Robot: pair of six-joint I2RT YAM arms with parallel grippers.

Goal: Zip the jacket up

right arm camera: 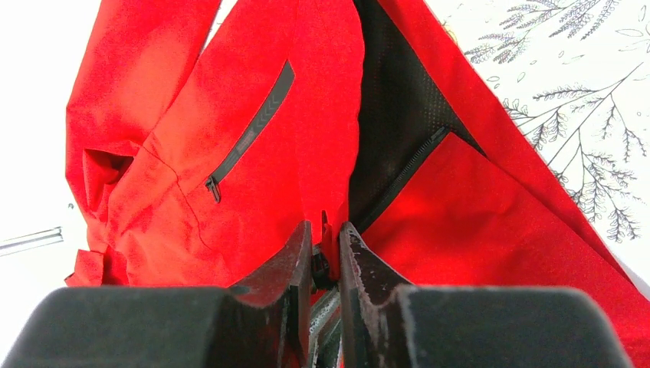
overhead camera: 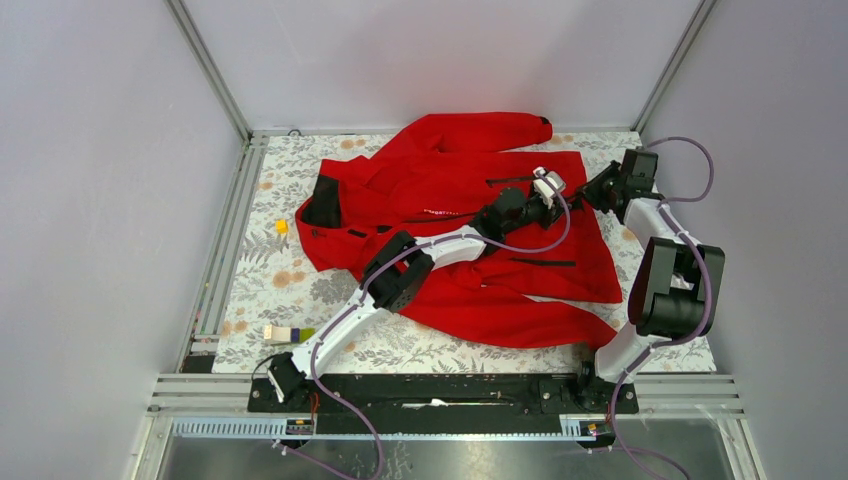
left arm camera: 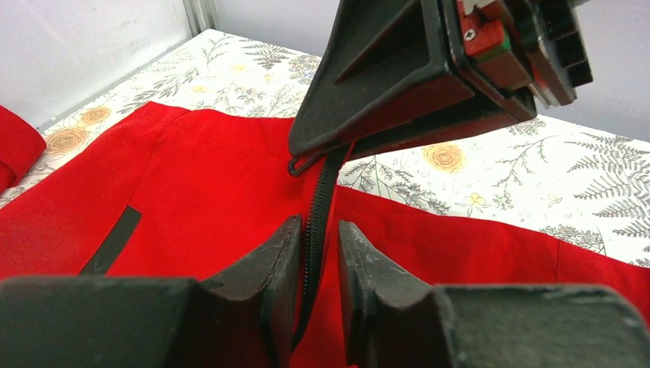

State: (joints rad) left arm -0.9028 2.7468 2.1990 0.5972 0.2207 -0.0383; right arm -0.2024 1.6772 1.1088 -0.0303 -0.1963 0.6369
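Note:
The red jacket point(overhead camera: 450, 190) lies spread on the floral table, collar to the left. Its front is open near the hem, and black mesh lining point(right arm camera: 391, 100) shows in the right wrist view. My right gripper point(overhead camera: 592, 192) is shut on the lower end of the front zipper at the hem and holds it lifted point(right arm camera: 326, 230). It also shows in the left wrist view point(left arm camera: 314, 157). My left gripper point(overhead camera: 570, 195) reaches across the jacket, just to the left of the right one. Its jaws stand narrowly apart around the dark zipper strip point(left arm camera: 318, 207), which runs loosely between them point(left arm camera: 318, 230).
A small yellow block point(overhead camera: 282, 226) lies left of the collar. A white, yellow and green object point(overhead camera: 288, 334) lies near the front left. Aluminium rails point(overhead camera: 225, 230) run along the table's left edge. Grey walls enclose the table. A dark pocket zipper point(right arm camera: 253, 130) shows on the jacket.

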